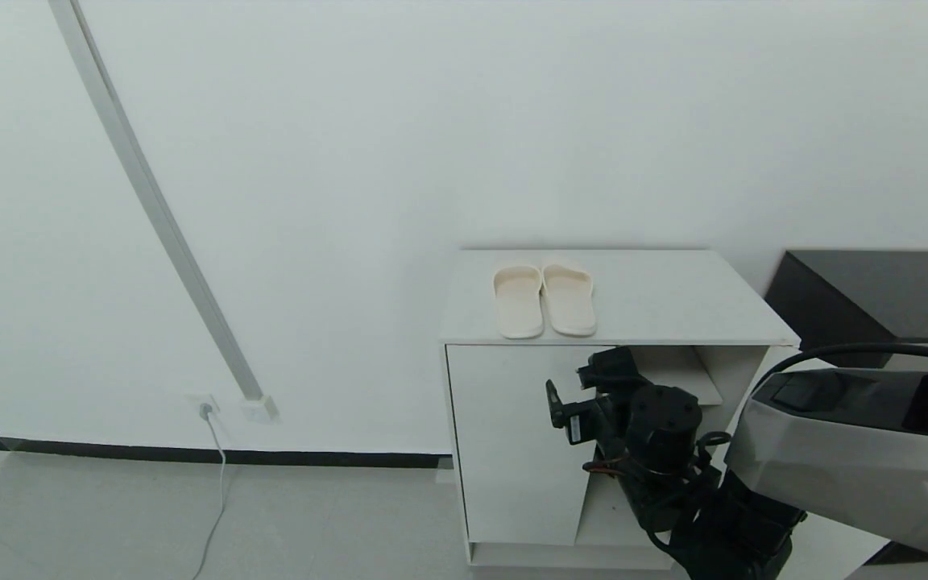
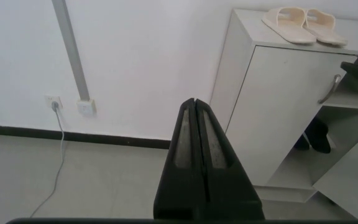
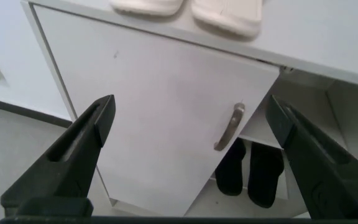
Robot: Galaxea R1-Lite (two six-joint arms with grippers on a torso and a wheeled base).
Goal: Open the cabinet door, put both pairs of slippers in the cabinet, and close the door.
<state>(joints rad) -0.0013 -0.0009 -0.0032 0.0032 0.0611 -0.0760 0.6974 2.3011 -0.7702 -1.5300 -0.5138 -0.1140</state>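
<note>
Slippers, the cream pair [image 1: 544,300], lie side by side on the flat top of the white cabinet [image 1: 673,298], soles down and just touching along their inner edges. They look like moulded foam, smooth and rounded at the toes. A black pair [image 3: 253,171] is inside on a lower shelf, so I judge half the stowing done. The right half of the cabinet stands open, showing the shelves. A plain matte door panel [image 1: 512,443] covers the left half, with a slim curved metal handle [image 3: 230,126] on its free edge.

My right jaws [image 3: 188,115] are wide apart and empty in front of that door, below the cabinet top. My left jaws [image 2: 194,107] are pressed together, holding nothing, well off to the side and facing the bare wall left of the cabinet, which leaves the opening free for my right arm.
</note>
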